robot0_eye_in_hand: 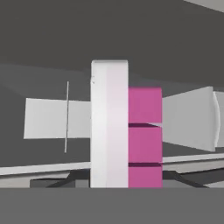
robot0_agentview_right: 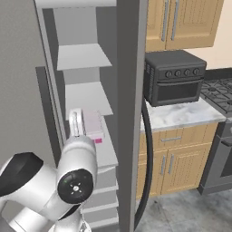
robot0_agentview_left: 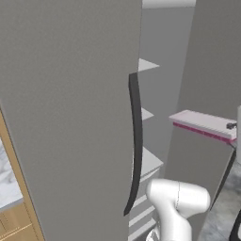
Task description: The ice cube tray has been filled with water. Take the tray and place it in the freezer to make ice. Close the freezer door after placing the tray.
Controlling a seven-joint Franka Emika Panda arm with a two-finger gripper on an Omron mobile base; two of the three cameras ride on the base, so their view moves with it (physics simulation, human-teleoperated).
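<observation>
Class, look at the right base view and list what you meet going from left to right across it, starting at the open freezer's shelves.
Freezer shelves → ice cube tray → fridge door edge → toaster oven → stove.

Black toaster oven (robot0_agentview_right: 174, 77) on marble counter (robot0_agentview_right: 181, 115), wooden cabinets (robot0_agentview_right: 186, 22) — stove (robot0_agentview_right: 219, 93) beside.

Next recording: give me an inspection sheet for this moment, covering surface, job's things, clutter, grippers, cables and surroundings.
Surface: white freezer shelves, bare where visible.
Job's things: ice cube tray held level in front of the open freezer; freezer door swung open.
Clutter: nothing seen.
Grippers: gripper shut on the tray's end.
Cables: nothing seen.
Surroundings: black toaster oven on a marble counter, wooden cabinets, stove.
</observation>
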